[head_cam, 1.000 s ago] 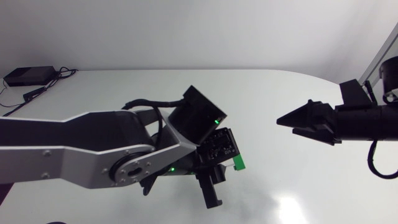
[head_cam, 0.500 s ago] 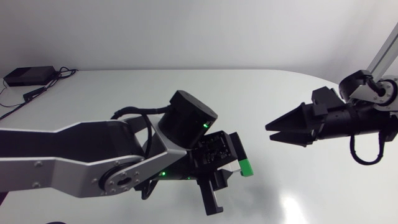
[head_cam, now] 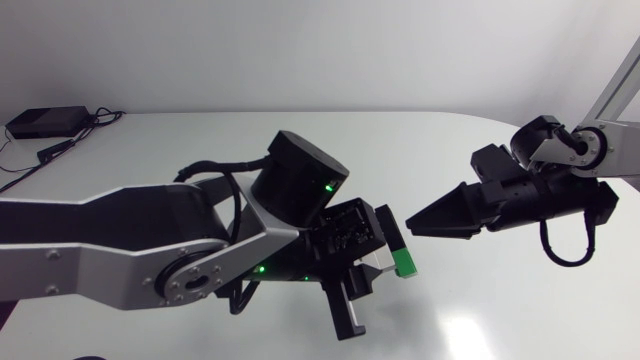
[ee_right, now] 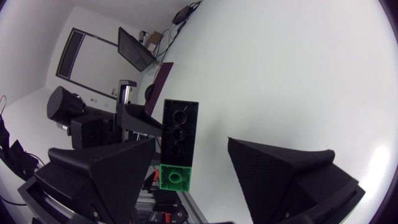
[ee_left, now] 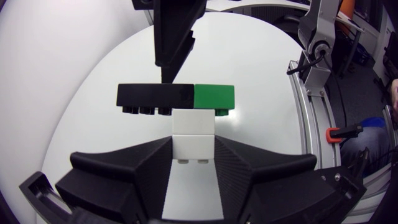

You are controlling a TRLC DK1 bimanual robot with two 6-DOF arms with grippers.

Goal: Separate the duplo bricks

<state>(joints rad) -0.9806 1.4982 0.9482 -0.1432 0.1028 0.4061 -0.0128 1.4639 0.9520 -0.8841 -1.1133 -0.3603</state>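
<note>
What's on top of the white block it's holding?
A black brick and a green brick, end to end, across the white brick. How they interlock is hidden.

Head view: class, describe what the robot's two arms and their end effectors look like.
The left arm has silver-grey links with black joints, black cables and small green indicator lights. The right arm shows mostly black, with a looping black cable. The left end effector and right end effector are matte black, each with two broad wedge-shaped fingers.
</note>
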